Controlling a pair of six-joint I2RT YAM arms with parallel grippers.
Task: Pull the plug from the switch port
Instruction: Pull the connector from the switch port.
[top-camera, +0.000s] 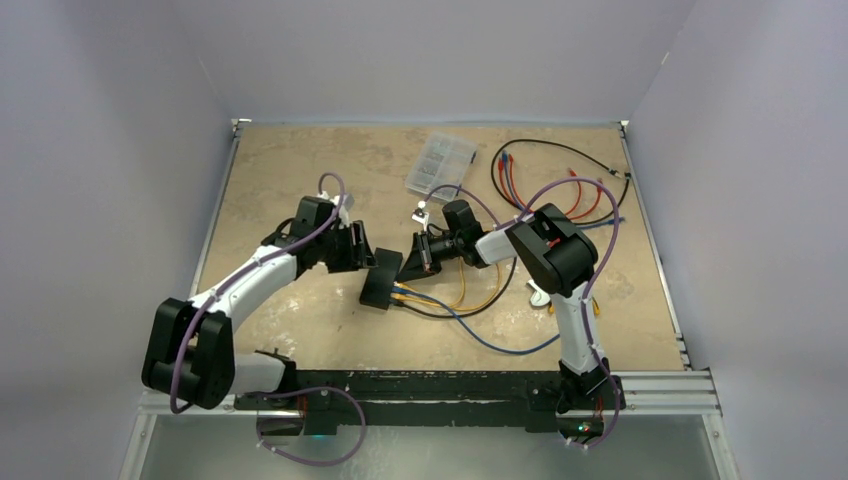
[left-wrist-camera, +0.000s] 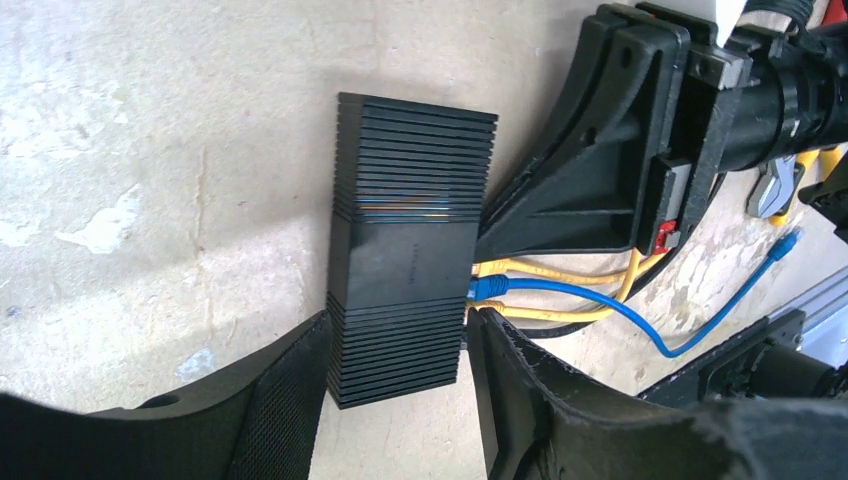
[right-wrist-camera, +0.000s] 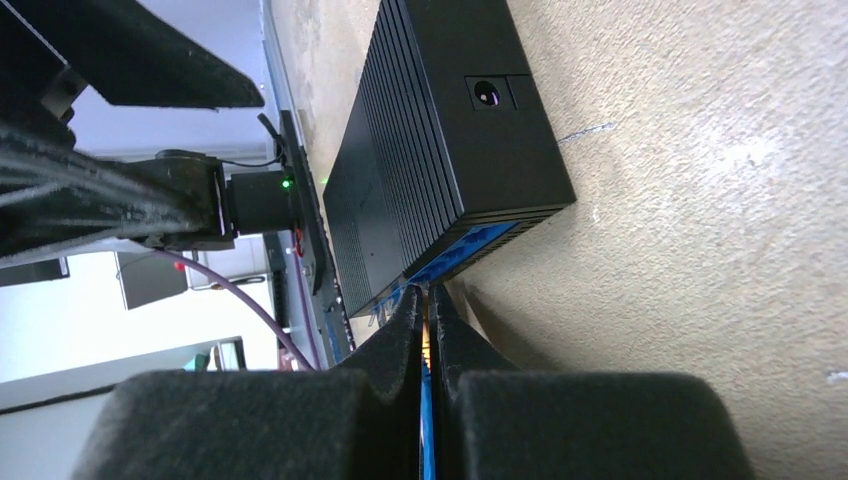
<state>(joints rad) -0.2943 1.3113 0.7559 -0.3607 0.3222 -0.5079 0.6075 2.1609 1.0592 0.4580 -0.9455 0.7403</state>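
Observation:
The black ribbed switch (top-camera: 380, 288) lies flat mid-table, its port side facing right. Two yellow plugs (left-wrist-camera: 492, 268) and a blue plug (left-wrist-camera: 486, 287) sit in its ports. My left gripper (left-wrist-camera: 398, 330) hovers open in the air, above and to the left of the switch. My right gripper (top-camera: 408, 268) reaches in from the right and meets the port side (left-wrist-camera: 485, 232). In the right wrist view its fingers (right-wrist-camera: 427, 295) are pressed shut against the switch (right-wrist-camera: 440, 130), with a sliver of yellow plug and blue cable in the slit.
Yellow, blue and black cables (top-camera: 470, 300) trail right from the switch toward the right arm's base. A clear compartment case (top-camera: 440, 162) sits at the back. Red and black leads (top-camera: 575, 190) coil at the back right. A small metal tool (top-camera: 540, 296) lies by the right arm.

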